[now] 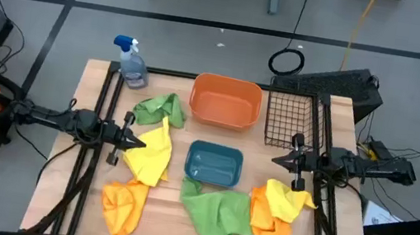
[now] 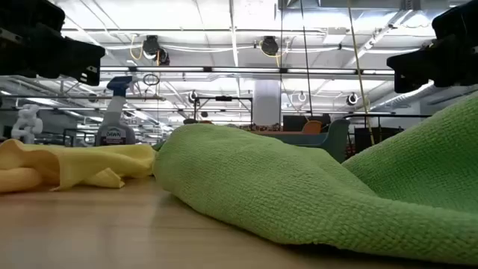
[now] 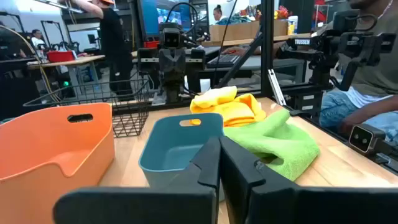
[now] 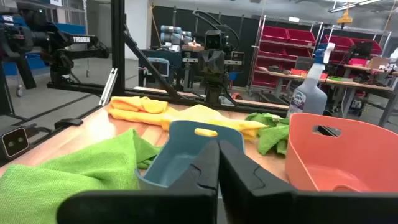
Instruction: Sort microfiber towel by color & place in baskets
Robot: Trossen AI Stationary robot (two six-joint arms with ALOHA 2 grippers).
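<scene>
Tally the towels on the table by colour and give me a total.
Green towels: 2, one by the orange tub, one below the teal tray.
Yellow towels: 2, one at left, one at right.
Orange towels: 2, one at left, one at right.
Total: 6

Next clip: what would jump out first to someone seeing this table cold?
The bright cloths scattered over the wooden table: a large green towel at the near edge below the teal tray, orange towels at the near corners and a yellow towel left of the tray. Behind the tray sits the orange tub, with the black wire basket to its right; all three are empty. The left gripper and right gripper face each other, shut, holding nothing.
</scene>
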